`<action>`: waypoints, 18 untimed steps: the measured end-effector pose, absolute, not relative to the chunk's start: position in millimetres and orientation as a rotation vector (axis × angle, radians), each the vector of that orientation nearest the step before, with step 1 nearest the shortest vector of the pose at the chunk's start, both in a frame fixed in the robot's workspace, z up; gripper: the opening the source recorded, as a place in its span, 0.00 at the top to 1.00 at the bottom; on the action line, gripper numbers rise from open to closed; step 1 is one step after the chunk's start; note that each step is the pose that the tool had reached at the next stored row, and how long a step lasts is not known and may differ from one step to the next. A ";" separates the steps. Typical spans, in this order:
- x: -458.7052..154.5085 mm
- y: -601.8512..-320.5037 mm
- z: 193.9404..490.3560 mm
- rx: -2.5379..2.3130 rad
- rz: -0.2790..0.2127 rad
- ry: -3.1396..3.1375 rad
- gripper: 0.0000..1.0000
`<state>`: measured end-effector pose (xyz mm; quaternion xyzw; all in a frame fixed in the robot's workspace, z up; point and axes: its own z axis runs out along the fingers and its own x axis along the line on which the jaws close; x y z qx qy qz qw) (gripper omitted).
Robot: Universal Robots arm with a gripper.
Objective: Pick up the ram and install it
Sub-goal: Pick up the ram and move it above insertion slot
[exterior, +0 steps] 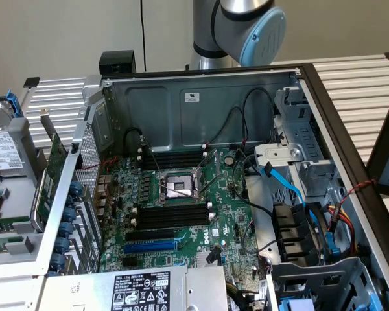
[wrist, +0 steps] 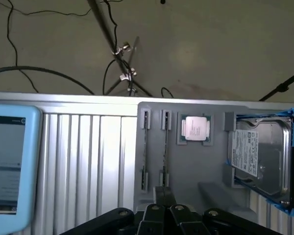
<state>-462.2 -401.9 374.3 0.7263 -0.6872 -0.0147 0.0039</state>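
Open computer case (exterior: 201, 110), green motherboard (exterior: 223, 194) inside, arm (exterior: 246, 26) behind.

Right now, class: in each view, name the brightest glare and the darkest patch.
Exterior view: the CPU socket gleams brightest; the black plastic housing lies darkest. Wrist view: the ribbed table glares white; the hand is darkest.

1. The ribbed metal table (exterior: 356, 84) is carrying an open computer case (exterior: 201, 107), which is lying on its side.
2. A grey parts tray (wrist: 186, 166) is resting flat on the table, just beside the case.
3. A light-blue-framed screen (wrist: 10, 166) is lying on the ribs near the tray.
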 end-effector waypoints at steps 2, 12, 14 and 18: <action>-461.4 -401.9 374.0 2.300 -0.045 -2.129 0.89; -458.2 -401.8 363.8 2.314 -0.043 -2.112 0.70; -458.2 -401.9 360.4 2.315 -0.043 -2.111 0.64; -458.2 -402.4 353.0 2.315 -0.043 -2.110 0.52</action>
